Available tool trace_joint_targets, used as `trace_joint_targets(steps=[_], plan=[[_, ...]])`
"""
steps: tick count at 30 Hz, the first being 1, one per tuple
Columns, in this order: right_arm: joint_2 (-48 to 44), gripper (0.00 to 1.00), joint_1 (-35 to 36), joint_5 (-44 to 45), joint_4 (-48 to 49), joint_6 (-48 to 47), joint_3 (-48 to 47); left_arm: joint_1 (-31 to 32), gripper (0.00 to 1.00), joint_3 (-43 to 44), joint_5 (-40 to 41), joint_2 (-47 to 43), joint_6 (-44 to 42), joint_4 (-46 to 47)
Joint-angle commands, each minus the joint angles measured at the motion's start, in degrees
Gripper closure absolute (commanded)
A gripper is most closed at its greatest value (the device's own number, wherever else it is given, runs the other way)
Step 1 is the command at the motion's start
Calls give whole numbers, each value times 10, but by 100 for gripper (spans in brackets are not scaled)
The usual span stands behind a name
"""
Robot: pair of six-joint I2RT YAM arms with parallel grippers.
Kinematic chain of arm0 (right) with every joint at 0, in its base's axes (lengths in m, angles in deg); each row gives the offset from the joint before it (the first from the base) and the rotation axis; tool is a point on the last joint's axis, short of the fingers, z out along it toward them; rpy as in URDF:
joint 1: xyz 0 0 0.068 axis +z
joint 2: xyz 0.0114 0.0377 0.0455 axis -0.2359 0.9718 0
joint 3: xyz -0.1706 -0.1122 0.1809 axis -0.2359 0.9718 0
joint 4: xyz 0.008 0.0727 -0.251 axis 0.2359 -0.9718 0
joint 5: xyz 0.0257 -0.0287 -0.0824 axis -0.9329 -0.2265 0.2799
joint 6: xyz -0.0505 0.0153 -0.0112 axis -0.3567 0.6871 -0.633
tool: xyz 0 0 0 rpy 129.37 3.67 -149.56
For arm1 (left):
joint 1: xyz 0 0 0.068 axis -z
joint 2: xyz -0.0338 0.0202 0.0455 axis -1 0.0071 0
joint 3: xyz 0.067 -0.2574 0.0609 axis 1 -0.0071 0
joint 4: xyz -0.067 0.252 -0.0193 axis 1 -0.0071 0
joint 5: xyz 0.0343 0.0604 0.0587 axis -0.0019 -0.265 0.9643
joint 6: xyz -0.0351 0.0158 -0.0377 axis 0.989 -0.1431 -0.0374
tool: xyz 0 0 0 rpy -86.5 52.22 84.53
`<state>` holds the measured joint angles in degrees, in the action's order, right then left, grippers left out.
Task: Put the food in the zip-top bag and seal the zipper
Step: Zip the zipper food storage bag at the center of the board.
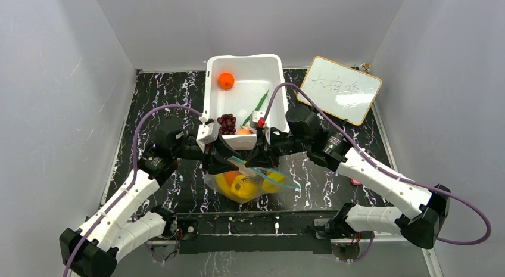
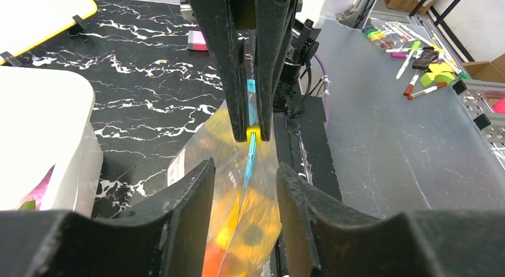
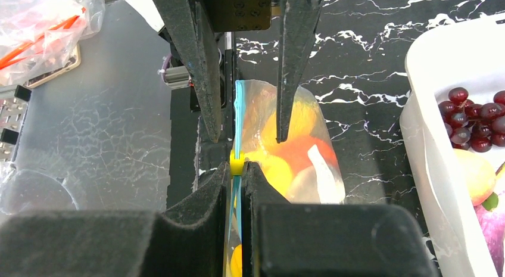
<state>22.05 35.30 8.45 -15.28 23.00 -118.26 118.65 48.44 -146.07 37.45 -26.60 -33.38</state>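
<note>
Jaws of the right gripper point(image 3: 238, 168) tight on the zipper point(image 3: 237, 119), left gripper's point(image 2: 245, 168) partly open astride it (unclear from above)

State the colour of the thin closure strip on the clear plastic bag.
Teal-blue. The thin closure strip shows best in the right wrist view.

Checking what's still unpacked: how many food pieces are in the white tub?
5 in the white tub: orange far-left corner, green pod mid-tub, grapes, yellow fruit and purple piece by near wall. Others may be hidden.
</note>
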Motion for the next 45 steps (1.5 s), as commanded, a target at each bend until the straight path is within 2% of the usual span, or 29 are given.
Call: trace_joint_targets(steps=[1, 4, 9, 21, 32, 39, 45], plan=[[-1, 100, -3, -17, 38, -4, -38, -1, 63, 27, -24, -3, -19, -1], [0, 100, -3, -19, 35, -3, -36, -1, 71, 27, -21, -4, -16, -1], [2, 100, -3, -17, 33, -2, -33, -1, 100, 33, -6, -4, -13, -6], [-25, 100, -3, 29, -15, -3, -13, -2, 100, 58, 97, -42, -4, -25], [-54, 100, -3, 77, -59, 1, 4, -1, 100, 115, 168, -65, -48, -134], [-71, 100, -3, 99, -76, 7, 10, -1, 100, 164, 263, -72, -56, -214], [-79, 100, -3, 123, -90, 23, 11, -1, 100, 191, 319, -94, -65, -242]])
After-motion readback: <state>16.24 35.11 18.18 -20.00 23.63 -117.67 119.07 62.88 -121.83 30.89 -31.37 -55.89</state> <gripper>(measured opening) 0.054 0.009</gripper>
